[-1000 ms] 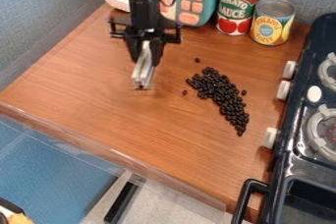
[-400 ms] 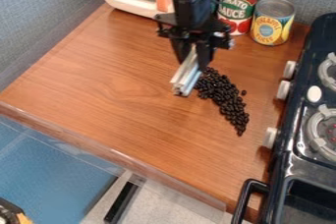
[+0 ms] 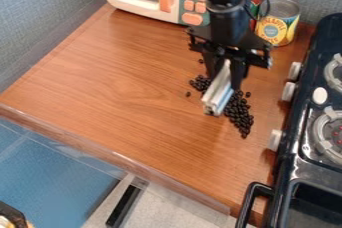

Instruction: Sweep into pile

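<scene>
My gripper (image 3: 226,74) hangs over the right part of the wooden counter, shut on a pale grey-and-white bar-like tool (image 3: 218,95) that points down and slightly left. Black beans (image 3: 238,112) lie in an elongated pile running from upper left to lower right. The tool stands in front of the pile's middle and hides part of it. Beans show on both sides of the tool, and a few single ones lie apart at the left, above and at the right. Whether the tool touches the counter, I cannot tell.
A toy microwave (image 3: 172,3) stands at the back. Beside it are a yellow-labelled can (image 3: 278,22) and a red can (image 3: 254,3) partly behind the arm. The toy stove (image 3: 300,137) borders the counter (image 3: 113,87) on the right, its knobs facing the beans.
The gripper has moved right and toward the front with the tool, from left of the beans to over them. The pile looks much the same.
</scene>
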Controlling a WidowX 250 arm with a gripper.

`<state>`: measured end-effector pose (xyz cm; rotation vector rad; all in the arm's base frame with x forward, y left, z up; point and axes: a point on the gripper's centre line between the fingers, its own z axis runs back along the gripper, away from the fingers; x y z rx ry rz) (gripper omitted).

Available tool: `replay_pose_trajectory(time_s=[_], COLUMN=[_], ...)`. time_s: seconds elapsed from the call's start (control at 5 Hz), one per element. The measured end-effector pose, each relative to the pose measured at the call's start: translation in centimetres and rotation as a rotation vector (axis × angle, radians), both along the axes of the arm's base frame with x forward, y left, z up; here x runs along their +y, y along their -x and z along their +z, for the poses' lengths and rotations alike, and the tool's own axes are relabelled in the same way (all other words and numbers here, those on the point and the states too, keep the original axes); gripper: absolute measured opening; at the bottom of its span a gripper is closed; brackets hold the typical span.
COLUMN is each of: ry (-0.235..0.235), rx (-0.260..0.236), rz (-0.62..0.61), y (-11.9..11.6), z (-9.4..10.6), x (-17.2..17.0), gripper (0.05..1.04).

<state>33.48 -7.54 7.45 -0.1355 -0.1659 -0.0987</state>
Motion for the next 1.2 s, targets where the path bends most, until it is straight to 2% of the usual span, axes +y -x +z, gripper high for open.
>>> replay_pose_trajectory(time_s=[0.2, 0.6, 1.0, 1.2], ry=[-0.027, -0.057, -0.013, 0.03], rx=[0.047, 0.075, 0.08, 0.112], rz=[0.029, 0.051, 0.033, 0.045], y=[0.2, -0.2, -0.5, -0.4], z=[-0.5, -2.7, -3.8, -4.2], x=[-1.8, -3.1, -3.3, -3.3], gripper=[0.38, 0.38, 0.38, 0.38])
